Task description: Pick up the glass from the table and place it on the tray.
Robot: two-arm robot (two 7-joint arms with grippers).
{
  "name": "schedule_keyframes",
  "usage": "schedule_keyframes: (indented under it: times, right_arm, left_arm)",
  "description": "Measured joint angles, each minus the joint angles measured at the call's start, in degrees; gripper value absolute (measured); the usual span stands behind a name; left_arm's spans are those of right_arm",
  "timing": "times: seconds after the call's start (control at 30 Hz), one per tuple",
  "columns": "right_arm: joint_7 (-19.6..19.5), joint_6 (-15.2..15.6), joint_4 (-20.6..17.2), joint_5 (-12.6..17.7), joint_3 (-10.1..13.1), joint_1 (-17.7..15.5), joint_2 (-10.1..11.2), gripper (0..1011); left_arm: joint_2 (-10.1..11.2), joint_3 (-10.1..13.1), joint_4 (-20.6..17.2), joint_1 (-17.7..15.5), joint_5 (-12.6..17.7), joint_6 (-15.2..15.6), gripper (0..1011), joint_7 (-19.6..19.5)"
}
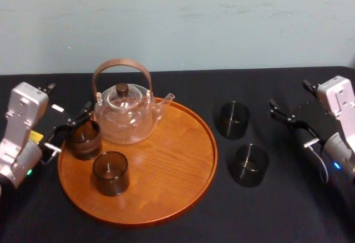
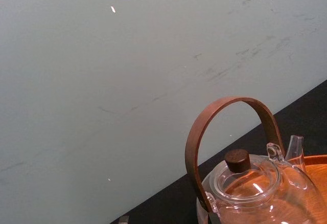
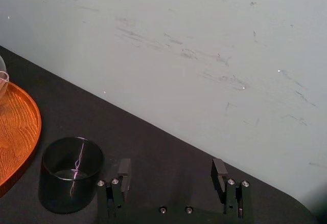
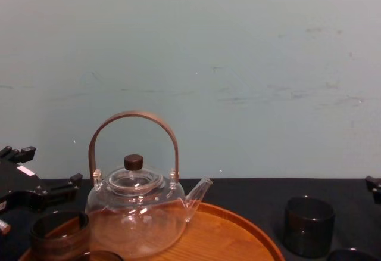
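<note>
Glasses [image 1: 233, 119]: two on tray [image 1: 177, 160], two on table [image 1: 288, 212].

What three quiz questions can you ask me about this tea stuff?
1. How many glasses stand on the tray?
2. True or false: the teapot stands off the tray.
3. The right gripper has its fingers: A) open, with nothing between them; B) shut on a glass; C) shut on the teapot.

Key: 1) Two. 2) False: the teapot is on the tray. 3) A.
</note>
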Motion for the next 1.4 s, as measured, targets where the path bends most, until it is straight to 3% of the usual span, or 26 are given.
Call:
schedule_keyframes:
  times: [1.4]
  right_arm:
    - [0.0,0.0,0.0,0.0,0.0,0.0,0.0,1002]
  left_arm:
    - [0.0,0.0,0.0,0.0,0.0,0.0,1002,0.0]
